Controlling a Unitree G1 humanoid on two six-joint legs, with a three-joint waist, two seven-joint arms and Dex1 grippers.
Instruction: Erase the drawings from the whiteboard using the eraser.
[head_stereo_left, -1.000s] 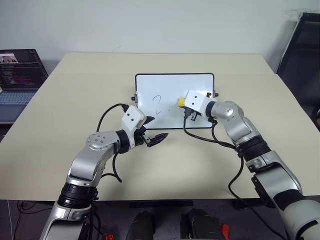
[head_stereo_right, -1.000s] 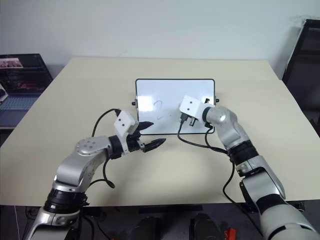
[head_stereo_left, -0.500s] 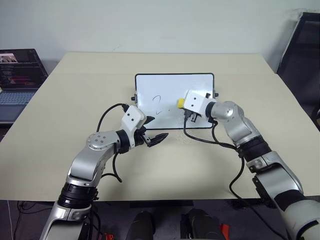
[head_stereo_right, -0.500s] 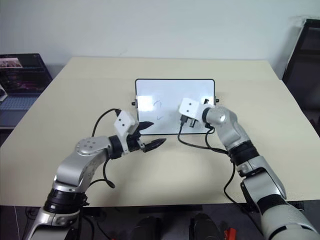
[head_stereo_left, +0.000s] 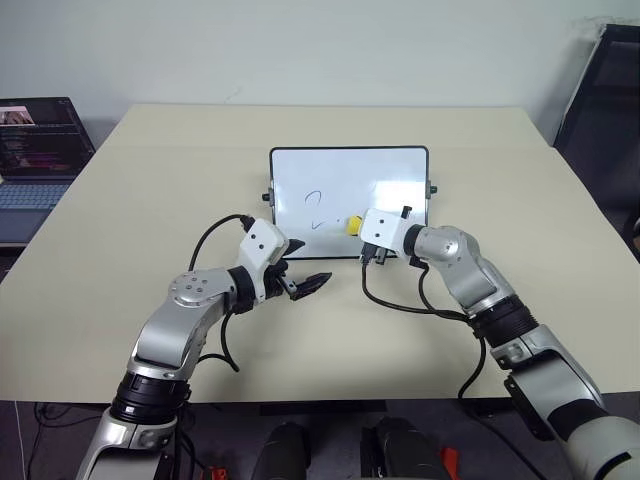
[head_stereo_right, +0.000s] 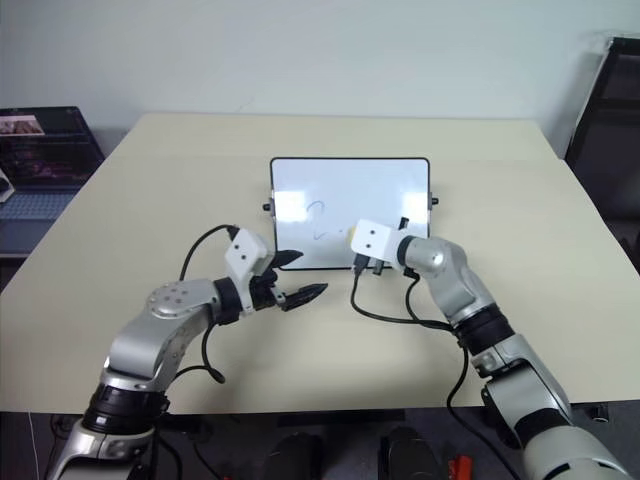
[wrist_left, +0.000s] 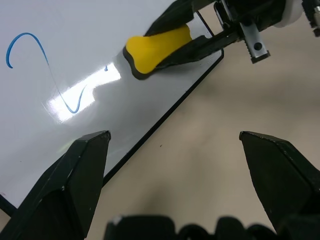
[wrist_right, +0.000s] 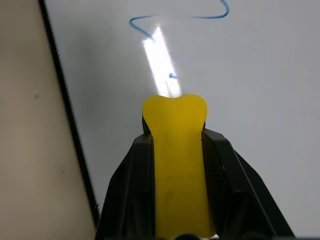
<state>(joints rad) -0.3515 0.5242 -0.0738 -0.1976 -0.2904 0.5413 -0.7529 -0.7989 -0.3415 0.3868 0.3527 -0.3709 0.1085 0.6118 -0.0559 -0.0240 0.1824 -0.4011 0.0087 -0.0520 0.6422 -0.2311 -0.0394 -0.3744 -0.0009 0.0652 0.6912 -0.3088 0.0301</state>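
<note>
Our right gripper (wrist_right: 175, 150) is pinching the eraser (wrist_right: 176, 150) between both fingers, yellow block sticking out past the tips. It sits low over the whiteboard (head_stereo_left: 395, 170), near the board's front edge, just short of the drawings (head_stereo_left: 313, 203). What we can make out is a blue "2"-like squiggle (wrist_left: 47, 70) and a small dot (wrist_right: 172, 76) right ahead of the eraser nose. Whether the eraser's dark underside is actually touching the board we can't tell.

Our left gripper (head_stereo_left: 300, 283) is spread wide, holding nothing, hovering over the table (head_stereo_left: 330, 340) just in front of the board's near edge.

Risks from here, as we judge them:
- The board is loose on the table and our left gripper isn't bracing it, so a firm wipe could shove or spin the board instead of cleaning it.
- Too light a press and the eraser skims over the ink, leaving the squiggle.
- The eraser is held only at its rear part; a sideways drag could twist it in the fingers or pull it out.
- Working this close to the front frame, the fingers could catch on the black rim.
- The right arm's dangling cable (head_stereo_left: 400, 303) could snag on the board corner.
</note>
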